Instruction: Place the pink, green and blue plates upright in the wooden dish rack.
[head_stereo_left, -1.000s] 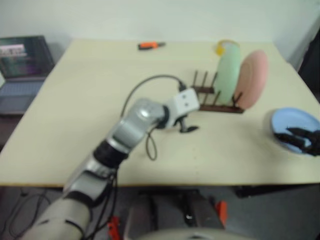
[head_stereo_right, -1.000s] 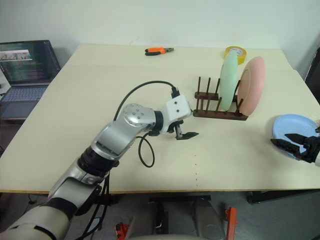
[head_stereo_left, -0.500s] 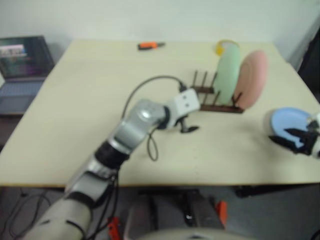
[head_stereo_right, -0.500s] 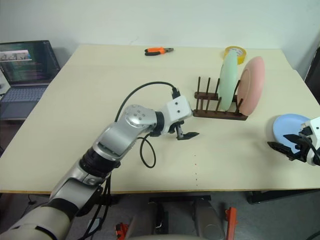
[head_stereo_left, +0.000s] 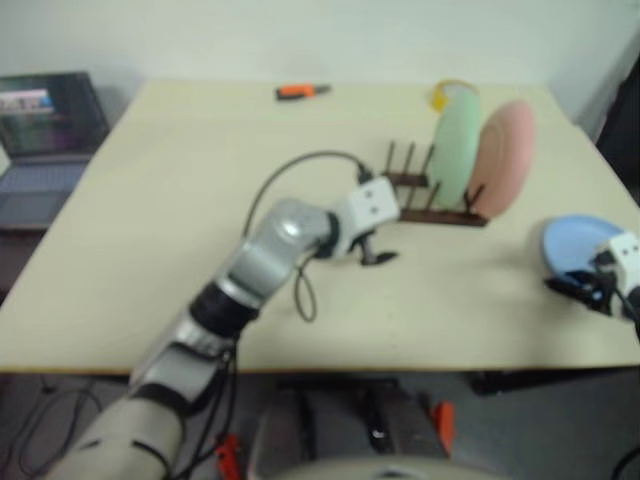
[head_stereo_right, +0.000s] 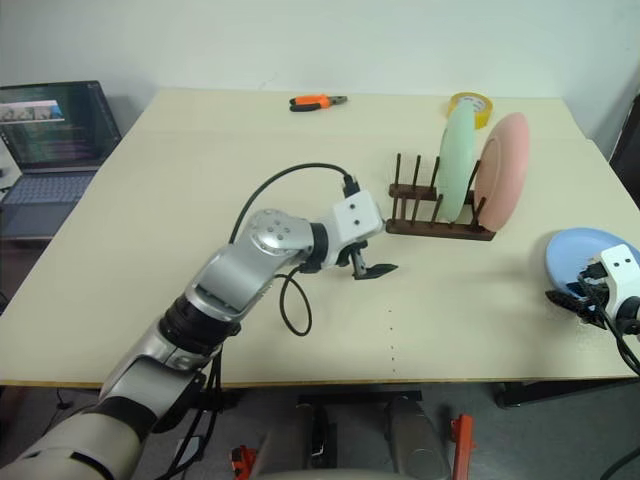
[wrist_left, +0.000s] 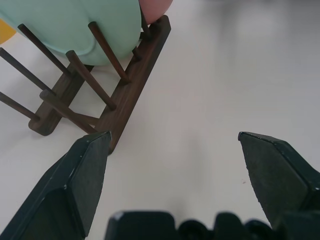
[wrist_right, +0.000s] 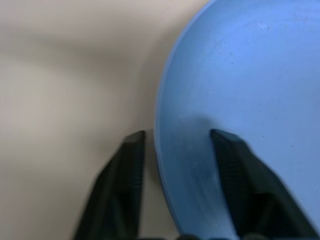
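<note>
Right claw takes the blue plate by its rim

The right gripper (head_stereo_right: 577, 299) straddles the near edge of the blue plate (head_stereo_right: 583, 254), one finger on each side, at the table's (head_stereo_right: 200, 200) right edge. The green plate (head_stereo_right: 459, 162) and pink plate (head_stereo_right: 503, 170) stand upright in the wooden rack (head_stereo_right: 438, 226). The left gripper (head_stereo_right: 372, 270) hovers spread wide beside the rack.

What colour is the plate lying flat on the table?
Light blue plate; the right wrist view shows it best.

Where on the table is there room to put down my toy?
The wide bare stretch of table between the laptop and the rack is free. It is crowded on the right, around the rack and the blue plate.
</note>
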